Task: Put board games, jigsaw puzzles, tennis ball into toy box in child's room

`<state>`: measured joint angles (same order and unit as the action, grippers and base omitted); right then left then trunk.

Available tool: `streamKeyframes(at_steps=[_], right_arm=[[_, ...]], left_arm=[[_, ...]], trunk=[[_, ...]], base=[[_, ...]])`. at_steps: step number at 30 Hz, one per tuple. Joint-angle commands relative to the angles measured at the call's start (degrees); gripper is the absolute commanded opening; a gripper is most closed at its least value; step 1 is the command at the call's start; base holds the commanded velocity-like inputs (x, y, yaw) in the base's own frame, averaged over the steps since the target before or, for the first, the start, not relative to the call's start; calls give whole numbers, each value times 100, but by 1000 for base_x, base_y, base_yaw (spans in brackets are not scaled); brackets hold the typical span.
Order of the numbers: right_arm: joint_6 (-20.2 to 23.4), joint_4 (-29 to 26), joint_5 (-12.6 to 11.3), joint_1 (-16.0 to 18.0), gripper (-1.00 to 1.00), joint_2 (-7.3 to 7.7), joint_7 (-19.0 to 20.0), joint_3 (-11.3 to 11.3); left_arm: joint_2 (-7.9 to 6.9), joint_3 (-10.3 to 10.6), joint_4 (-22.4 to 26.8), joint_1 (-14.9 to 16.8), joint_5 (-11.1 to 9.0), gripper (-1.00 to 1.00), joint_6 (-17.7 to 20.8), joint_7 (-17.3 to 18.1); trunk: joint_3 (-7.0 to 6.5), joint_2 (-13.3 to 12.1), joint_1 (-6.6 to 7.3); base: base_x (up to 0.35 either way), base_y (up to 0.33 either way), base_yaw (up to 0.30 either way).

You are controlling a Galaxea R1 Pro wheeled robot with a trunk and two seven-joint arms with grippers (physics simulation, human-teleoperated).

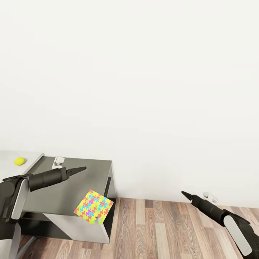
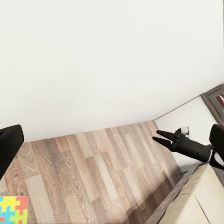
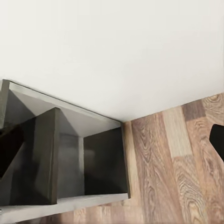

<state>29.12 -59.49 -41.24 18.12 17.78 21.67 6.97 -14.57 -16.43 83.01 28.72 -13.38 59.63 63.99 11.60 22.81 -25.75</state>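
The jigsaw puzzle [image 1: 93,207] apparently lies corner-forward at the table [image 1: 64,196] edge; both tools are open and empty.

jigsaw puzzle [image 1: 93,207]: 1 | tennis ball [image 1: 19,160]: 1 | grippers: 2

Floor [image 1: 162,230]: wood planks, visible grain, satin sheen | wall [image 1: 144,72]: smooth matt white | table [image 1: 68,194]: smooth matt grey top | jigsaw puzzle [image 1: 93,208]: flat, brightly printed | tennis ball [image 1: 19,160]: matt yellow-green | grippers [image 1: 83,168]: matt black
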Motion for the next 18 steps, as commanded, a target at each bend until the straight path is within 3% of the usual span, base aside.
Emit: streamKeyframes(at_steps=[1,9,18], right_arm=[[42,23,-12,26,100,-1,57,12],[48,285,25,248,100,-20,474,8],[65,1053,40,589,100,-6,875,8]], left_arm=[[1,-2,3,5,4,100,27,23],[6,1,8,3,-3,100,31,33],[16,6,5,2,-10,100,31,38]], trunk=[[2,11,-4],[-75,11,-4],[12,372,-201]], base=[[0,0,0],[0,0,0],[0,0,0]])
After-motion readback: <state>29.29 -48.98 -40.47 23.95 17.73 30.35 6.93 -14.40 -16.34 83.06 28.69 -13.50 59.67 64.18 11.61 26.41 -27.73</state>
